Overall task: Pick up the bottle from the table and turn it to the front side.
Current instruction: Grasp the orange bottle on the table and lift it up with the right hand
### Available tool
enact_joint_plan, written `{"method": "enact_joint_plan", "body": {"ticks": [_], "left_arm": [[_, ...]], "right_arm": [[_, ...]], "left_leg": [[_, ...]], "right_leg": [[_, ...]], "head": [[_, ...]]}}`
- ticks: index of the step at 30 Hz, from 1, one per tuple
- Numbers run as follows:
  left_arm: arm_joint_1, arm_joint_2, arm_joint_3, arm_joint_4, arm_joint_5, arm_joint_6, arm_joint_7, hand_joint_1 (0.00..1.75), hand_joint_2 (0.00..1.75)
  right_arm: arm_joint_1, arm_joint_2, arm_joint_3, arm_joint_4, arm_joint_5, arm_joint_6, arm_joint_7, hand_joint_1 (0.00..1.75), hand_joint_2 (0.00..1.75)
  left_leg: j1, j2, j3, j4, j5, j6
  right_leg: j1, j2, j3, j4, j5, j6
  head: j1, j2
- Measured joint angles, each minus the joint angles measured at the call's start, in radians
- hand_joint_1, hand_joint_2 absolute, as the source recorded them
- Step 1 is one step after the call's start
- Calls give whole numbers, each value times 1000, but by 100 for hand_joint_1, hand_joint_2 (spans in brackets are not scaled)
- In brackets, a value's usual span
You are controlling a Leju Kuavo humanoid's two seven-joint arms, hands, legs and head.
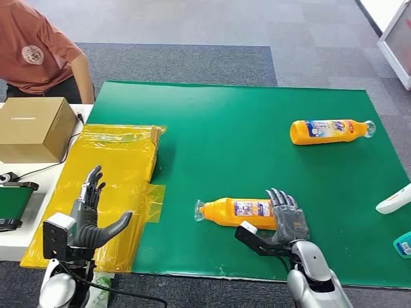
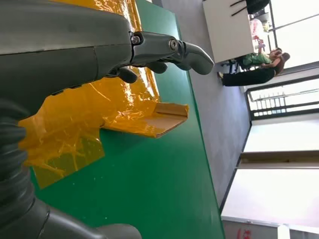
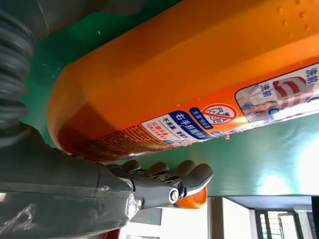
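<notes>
Lower left of the head view: left hand (image 1: 92,215) idle, fingers spread and holding nothing, above crinkled glossy yellow plastic sheet (image 1: 121,167). Lower centre: orange bottle (image 1: 232,212) lying flat on the matte green mat (image 1: 252,128), smooth hard plastic, printed label, clear cap leftward. Right hand (image 1: 286,221) draped over its base end, fingers extended; firm grip impossible to confirm. Not yet lifted; picking up and turning probably all remaining.
</notes>
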Motion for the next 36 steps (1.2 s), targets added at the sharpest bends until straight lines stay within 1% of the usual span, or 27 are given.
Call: {"method": "enact_joint_plan", "body": {"ticks": [6, 9, 14, 18, 22, 27, 30, 34, 36], "left_arm": [[0, 0, 0, -3, 0, -2, -1, 0, 175], [0, 0, -10, -11, 2, -24, -12, 0, 175], [4, 6, -81, -52, 7, -66, -37, 0, 175], [9, 22, -143, -76, 20, -75, -47, 0, 175], [11, 33, -164, -87, 45, -83, -55, 0, 175], [10, 36, -161, -87, 67, -91, -41, 0, 175], [10, 36, -152, -86, 72, -94, -37, 0, 175], [13, 37, -134, -85, 81, -89, -36, 0, 175], [14, 37, -125, -85, 84, -85, -36, 0, 175]], "right_arm": [[-10, -1, 2, 14, 3, -2, 1, 0, 175], [-27, -3, 6, 35, 33, -12, 12, 0, 175], [-116, -3, 19, 131, 108, -22, 22, 0, 175], [-195, -2, 47, 225, 159, -19, 20, 175, 175], [-236, -1, 80, 278, 147, 3, -4, 175, 175], [-243, 1, 97, 276, 49, 7, -37, 175, 175], [-224, 1, 93, 233, -94, 26, -90, 175, 175], [-171, 2, 65, 120, -373, 80, -190, 175, 175], [-154, 3, 42, 64, -467, 100, -221, 175, 175]], "left_leg": [[0, 0, 0, 0, 0, 0], [0, 0, 0, 0, 0, 0], [0, 0, 0, 0, 0, 0], [0, 0, 0, 0, 1, 1], [0, 0, 0, 0, 1, 1], [0, 0, 0, 0, 1, 1], [0, 0, 0, 0, 1, 0], [0, -1, -1, 0, 1, 0], [0, 0, -1, 0, 1, 0]], "right_leg": [[0, 0, 0, 0, 0, 0], [0, 0, 0, 0, 0, 0], [0, 0, 0, 0, 1, 1], [0, 0, 0, 0, 2, 2], [0, 0, 0, 0, 2, 1], [0, 0, 0, 0, 2, 1], [0, 0, 0, 0, 1, 1], [0, -1, 0, 0, 1, 1], [0, -1, 0, 0, 1, 1]], "head": [[0, 0], [0, 0], [0, 0], [0, 0], [0, 0], [0, 0], [0, 0], [0, 0], [0, 0]]}}
